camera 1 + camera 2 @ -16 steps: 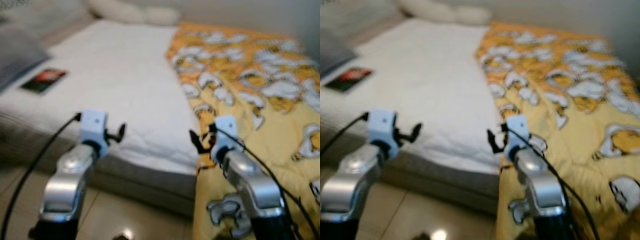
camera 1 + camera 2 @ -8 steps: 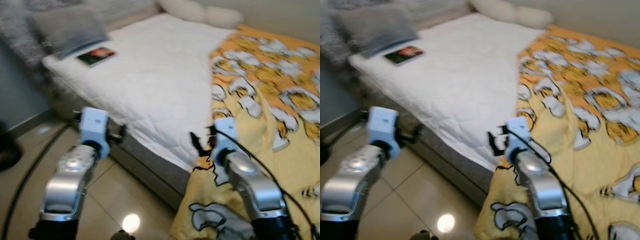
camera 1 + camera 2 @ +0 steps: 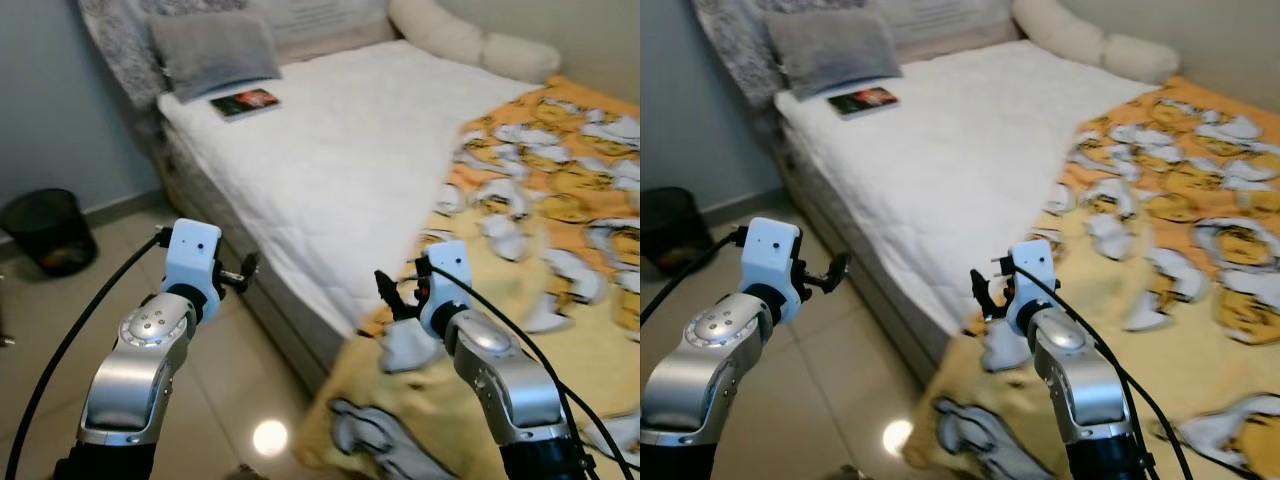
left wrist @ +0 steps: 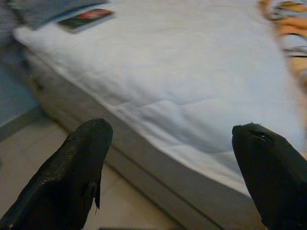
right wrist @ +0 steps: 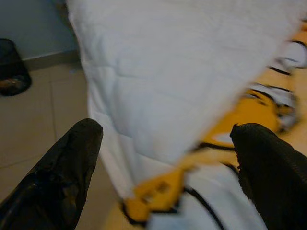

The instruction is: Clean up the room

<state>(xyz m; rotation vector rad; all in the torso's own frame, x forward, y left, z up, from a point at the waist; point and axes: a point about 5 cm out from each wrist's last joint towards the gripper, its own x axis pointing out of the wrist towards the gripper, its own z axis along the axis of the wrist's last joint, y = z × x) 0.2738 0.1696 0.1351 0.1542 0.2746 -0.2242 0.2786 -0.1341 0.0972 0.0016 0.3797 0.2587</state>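
Note:
A bed with a white mattress (image 3: 340, 150) stands before me. An orange and white patterned blanket (image 3: 560, 200) covers its right half and hangs down to the floor. A dark book (image 3: 245, 101) lies near a grey pillow (image 3: 212, 48) at the head end. My left gripper (image 3: 245, 272) is raised over the floor beside the bed's edge, open and empty. My right gripper (image 3: 392, 295) hangs at the blanket's hanging edge, open with nothing between its fingers. The wrist views show the mattress side (image 4: 158, 158) and the blanket's edge (image 5: 240, 120).
A black waste bin (image 3: 45, 230) stands on the tiled floor (image 3: 60, 320) at the left by a blue-grey wall. White bolster pillows (image 3: 470, 40) lie at the far end of the bed.
The camera has swung left and pulled back: the bed has slid right in view, and the floor and bin have come in. Both grippers keep their raised pose.

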